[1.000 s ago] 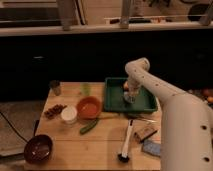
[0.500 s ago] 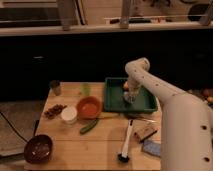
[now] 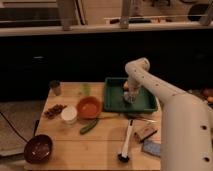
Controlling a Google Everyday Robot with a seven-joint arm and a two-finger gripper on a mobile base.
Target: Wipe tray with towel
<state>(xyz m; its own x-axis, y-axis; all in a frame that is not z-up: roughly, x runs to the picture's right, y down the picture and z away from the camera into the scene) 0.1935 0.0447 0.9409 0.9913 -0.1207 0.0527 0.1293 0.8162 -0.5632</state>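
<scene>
So, holding still we reckon | gripper (image 3: 131, 96) down inside the green tray (image 3: 114, 102) on the table (image 3: 100, 145), no towel under it | can't tell how the tool is set | we'd keep it flat, sweep into corners, avoid dragging the tray toward the orange bowl (image 3: 89, 107).

The gripper (image 3: 130, 95) reaches down into the green tray (image 3: 114, 102) on the wooden table (image 3: 100, 147), held shut near the tray's middle. Left of the tray sit an orange bowl (image 3: 89, 107), a white cup (image 3: 68, 114) and a green cucumber (image 3: 89, 126).
</scene>
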